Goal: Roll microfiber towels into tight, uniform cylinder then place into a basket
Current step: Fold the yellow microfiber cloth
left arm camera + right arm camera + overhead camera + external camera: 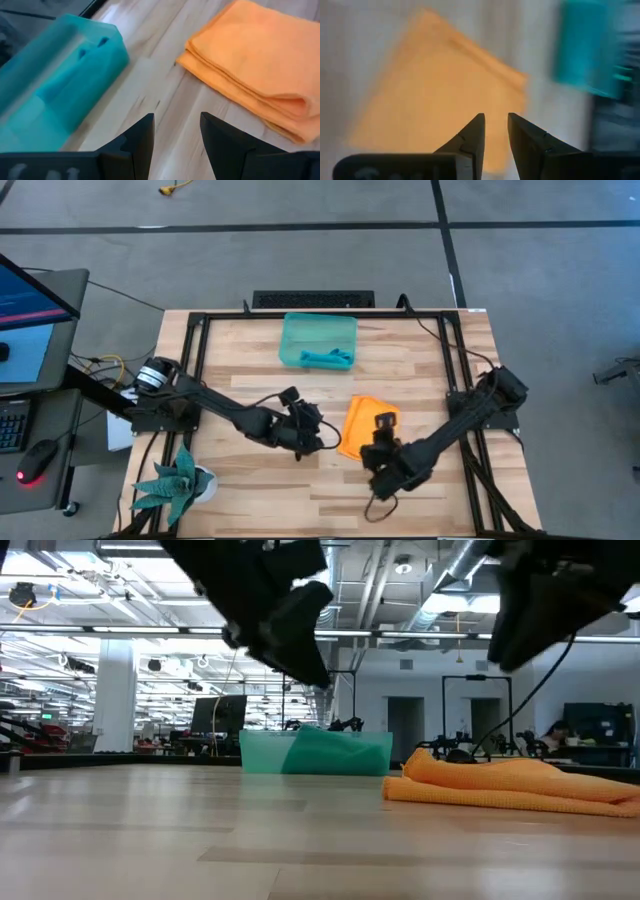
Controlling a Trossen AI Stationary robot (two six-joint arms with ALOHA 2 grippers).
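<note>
Seen from overhead, the left claw [318,432] hangs above bare wooden desk [250,360], its fingers parted and empty. Just beside it, toward the right arm, lies the folded orange towel [362,423], layered edges facing the claw. The right claw [382,430] hovers over that towel's near edge, fingers slightly apart, gripping nothing. Beyond both claws, across open desk, sits the teal basket [318,340] with the blue towel [327,359] inside
</note>
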